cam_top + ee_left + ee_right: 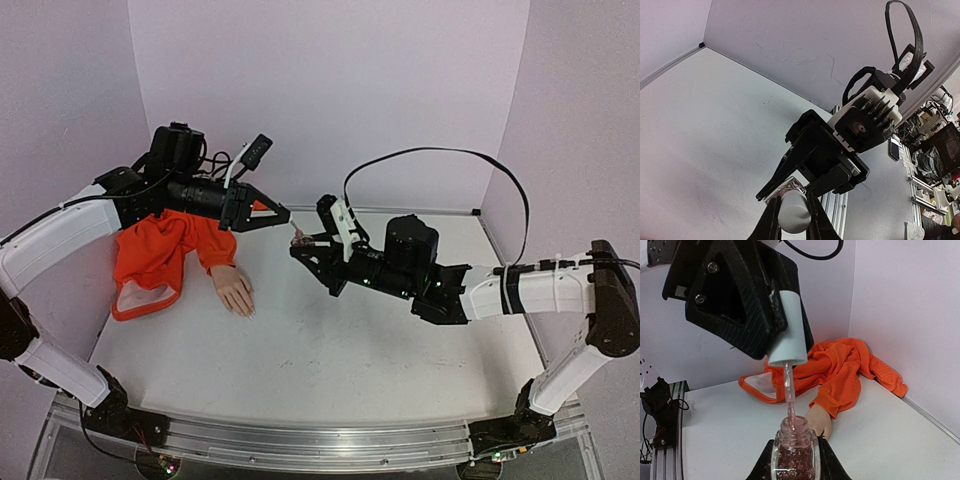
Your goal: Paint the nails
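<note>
The flesh-coloured mannequin hand lies palm down on the table, its orange sleeve behind it; the hand also shows in the right wrist view. Its nails are too small to make out. My right gripper is shut on a small glass bottle of pink glitter polish, held upright above the table. My left gripper is shut on the pale cap, and the brush stem under it reaches down into the bottle's neck. The cap also shows between my left fingers.
The orange garment spreads toward the back left corner against the pale walls. A black cable loops above the right arm. The metal rail runs along the table's near edge.
</note>
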Available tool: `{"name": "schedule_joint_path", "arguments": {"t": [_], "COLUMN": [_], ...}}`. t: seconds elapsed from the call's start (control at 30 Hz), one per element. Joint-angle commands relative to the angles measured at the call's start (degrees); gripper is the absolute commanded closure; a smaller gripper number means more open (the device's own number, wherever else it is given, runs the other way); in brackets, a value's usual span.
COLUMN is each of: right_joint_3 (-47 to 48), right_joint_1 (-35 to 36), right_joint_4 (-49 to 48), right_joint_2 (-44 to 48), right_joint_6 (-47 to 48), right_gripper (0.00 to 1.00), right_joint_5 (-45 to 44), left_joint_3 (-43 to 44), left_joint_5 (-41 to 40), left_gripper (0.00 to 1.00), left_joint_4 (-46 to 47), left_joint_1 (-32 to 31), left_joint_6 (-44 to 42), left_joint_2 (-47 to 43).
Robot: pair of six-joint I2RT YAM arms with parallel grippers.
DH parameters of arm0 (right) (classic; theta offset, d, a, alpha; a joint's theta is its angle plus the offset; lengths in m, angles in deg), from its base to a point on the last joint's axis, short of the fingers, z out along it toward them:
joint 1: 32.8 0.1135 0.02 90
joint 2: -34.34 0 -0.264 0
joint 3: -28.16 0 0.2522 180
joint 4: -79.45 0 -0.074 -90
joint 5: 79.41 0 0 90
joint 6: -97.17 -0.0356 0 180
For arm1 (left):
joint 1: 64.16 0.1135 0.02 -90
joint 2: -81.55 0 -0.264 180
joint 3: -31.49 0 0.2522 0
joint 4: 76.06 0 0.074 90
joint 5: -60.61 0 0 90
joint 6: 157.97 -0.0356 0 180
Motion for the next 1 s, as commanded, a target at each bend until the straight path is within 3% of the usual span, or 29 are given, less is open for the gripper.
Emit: {"name": "schedule_joint_path", "arguments": {"t": [0.0,0.97], "right_joint_3": [1.7,1.4], "right_joint_1": [0.3,0.3], "right_joint_4": [-5.4,-6.3], "right_joint_2": [1.2,2.3], "right_joint_6": [0.6,1.9], "right_gripper": [1.00,1.00], "right_joint_5": [0.3,-0.1], "left_joint_3": [0.3,1.5], "left_joint_5": [0.6,-2.2], "left_gripper": [1.00,1.00], "left_joint_4": [1.0,-2.8], "left_joint_1": [-0.5,-2.3], "left_joint_6": [-0.1,-2.7], "left_joint_2": [-0.2,1.8]}}
